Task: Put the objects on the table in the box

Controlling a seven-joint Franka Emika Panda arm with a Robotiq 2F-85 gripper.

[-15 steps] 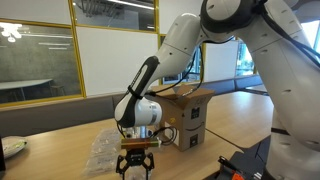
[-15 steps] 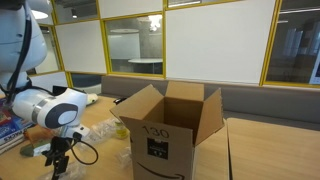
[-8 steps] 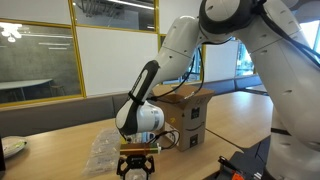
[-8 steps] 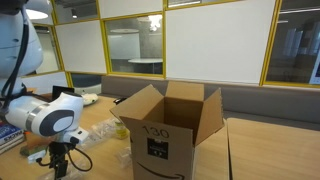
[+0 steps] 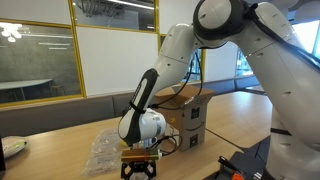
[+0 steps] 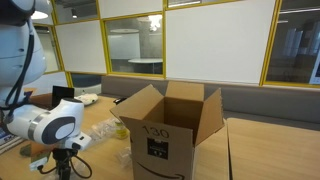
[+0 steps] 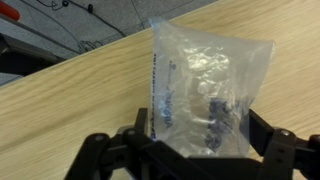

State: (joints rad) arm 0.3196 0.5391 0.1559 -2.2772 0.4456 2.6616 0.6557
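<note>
The bag (image 7: 205, 85) lies flat on the table (image 7: 70, 110), its long axis running from between my fingers away toward the far table edge, tilted slightly. Its far short edge points away from me, and small dark parts sit in the end nearest me. My gripper (image 7: 205, 135) is spread wide, one finger on each side of that near end; I cannot tell whether they touch it. In an exterior view my gripper (image 5: 140, 166) hangs low over the table near the box (image 5: 190, 115), clear of it, beside more bags (image 5: 103, 150). The box (image 6: 165, 125) stands upright, flaps open.
</note>
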